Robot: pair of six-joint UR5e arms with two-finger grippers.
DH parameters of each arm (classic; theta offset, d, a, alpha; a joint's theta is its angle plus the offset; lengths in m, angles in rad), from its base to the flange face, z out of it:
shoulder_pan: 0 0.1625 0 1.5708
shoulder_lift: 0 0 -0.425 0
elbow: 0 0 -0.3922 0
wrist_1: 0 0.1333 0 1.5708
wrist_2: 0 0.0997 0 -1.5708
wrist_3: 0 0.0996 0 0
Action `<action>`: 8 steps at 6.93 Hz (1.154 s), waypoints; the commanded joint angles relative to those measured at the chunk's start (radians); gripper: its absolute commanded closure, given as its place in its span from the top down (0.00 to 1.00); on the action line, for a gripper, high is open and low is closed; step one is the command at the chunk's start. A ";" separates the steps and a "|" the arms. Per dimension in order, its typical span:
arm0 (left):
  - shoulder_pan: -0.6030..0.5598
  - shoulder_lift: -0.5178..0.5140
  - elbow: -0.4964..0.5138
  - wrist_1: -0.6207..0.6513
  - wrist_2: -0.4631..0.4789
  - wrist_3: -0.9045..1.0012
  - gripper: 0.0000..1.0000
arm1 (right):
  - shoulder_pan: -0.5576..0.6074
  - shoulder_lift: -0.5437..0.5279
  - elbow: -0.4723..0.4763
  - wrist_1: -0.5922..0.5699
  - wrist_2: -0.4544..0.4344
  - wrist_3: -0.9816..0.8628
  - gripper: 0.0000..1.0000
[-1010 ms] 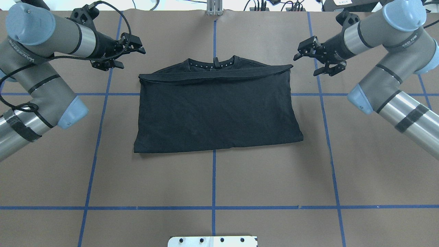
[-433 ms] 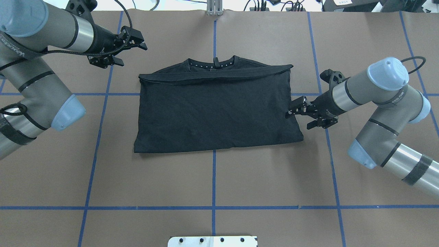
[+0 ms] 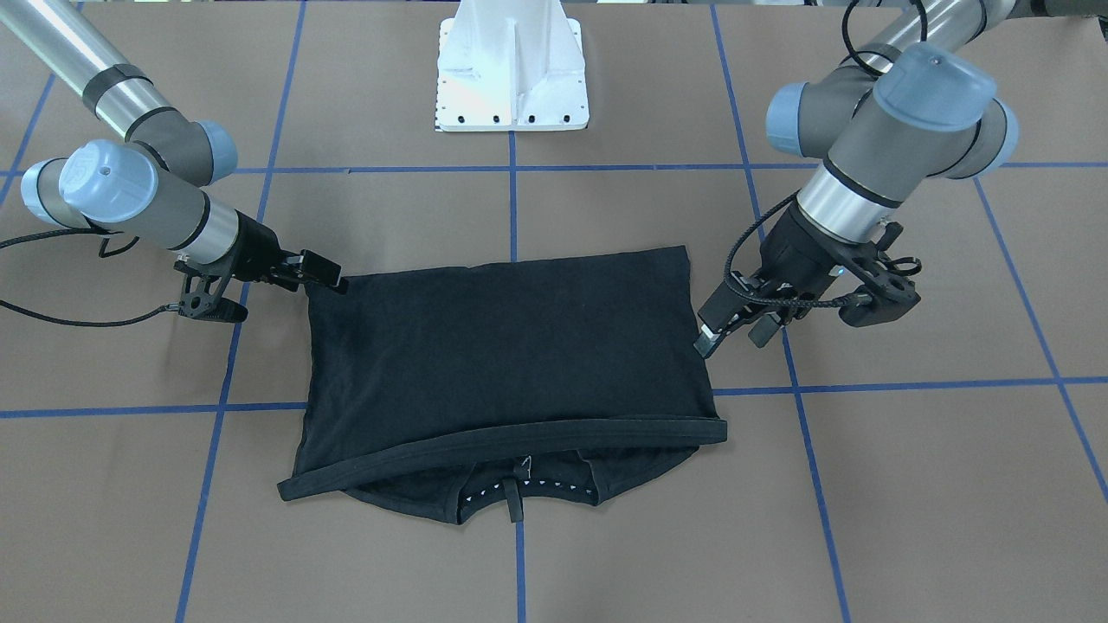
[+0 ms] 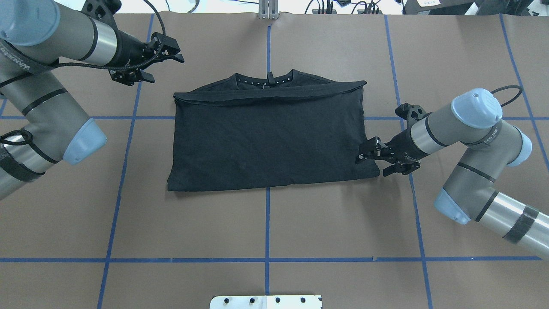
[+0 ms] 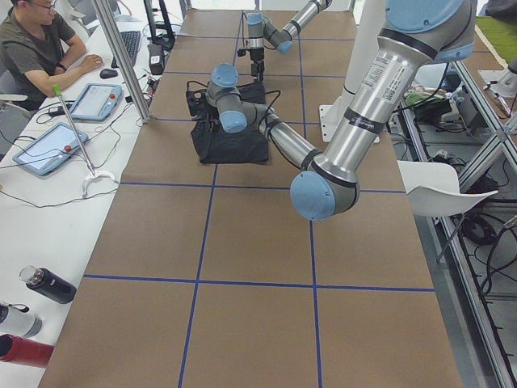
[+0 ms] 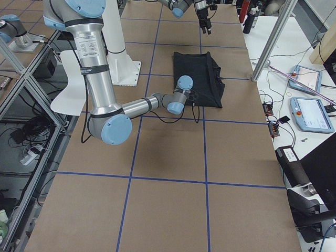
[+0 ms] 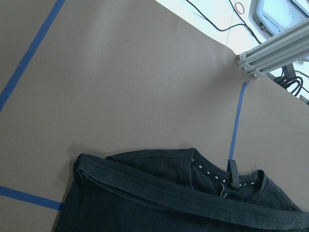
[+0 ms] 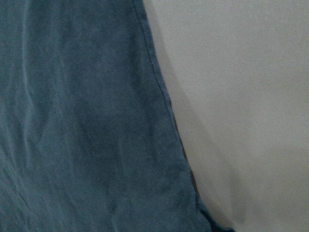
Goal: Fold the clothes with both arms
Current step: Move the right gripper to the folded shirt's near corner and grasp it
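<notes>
Folded black cotton T-shirt (image 4: 270,141) lies flat mid-desk on the brown blue-taped desk (image 4: 193,223); its collar label (image 4: 269,79) is unreadable; right black two-finger claw (image 4: 372,166) gapes, gripping nothing, at the shirt's side hem — left black two-finger claw (image 4: 167,68) likewise spread and empty, apart from the cloth.

The black short-sleeved T-shirt (image 4: 270,141) is matt, faintly creased cloth; the brown paper-covered table (image 4: 343,223) looks smooth and matt.

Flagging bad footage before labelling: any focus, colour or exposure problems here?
Right wrist-mounted: very close, soft, with a blue cast; the black T-shirt reads teal, the brown table grey. Left wrist-mounted: sharp, but the area beyond the table is blown out. Overhead exterior and front-facing: evenly lit and sharp.
</notes>
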 commanded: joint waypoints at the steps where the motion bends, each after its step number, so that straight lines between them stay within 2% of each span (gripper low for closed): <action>1: 0.000 0.000 0.000 -0.001 0.000 0.002 1.00 | -0.002 0.002 -0.001 0.000 0.002 0.004 0.70; 3: 0.000 0.000 0.000 -0.001 0.002 0.000 1.00 | 0.001 0.001 0.002 -0.002 0.001 0.005 0.00; 5: 0.002 0.005 0.000 -0.001 0.003 0.000 1.00 | -0.002 -0.001 0.005 0.003 0.021 0.002 0.00; 6: 0.002 0.005 0.000 0.001 0.003 0.000 1.00 | -0.011 -0.002 0.051 0.003 0.054 0.002 0.00; 8: -0.005 0.005 -0.015 0.001 0.000 0.000 1.00 | -0.085 -0.064 0.207 0.002 0.100 0.005 0.00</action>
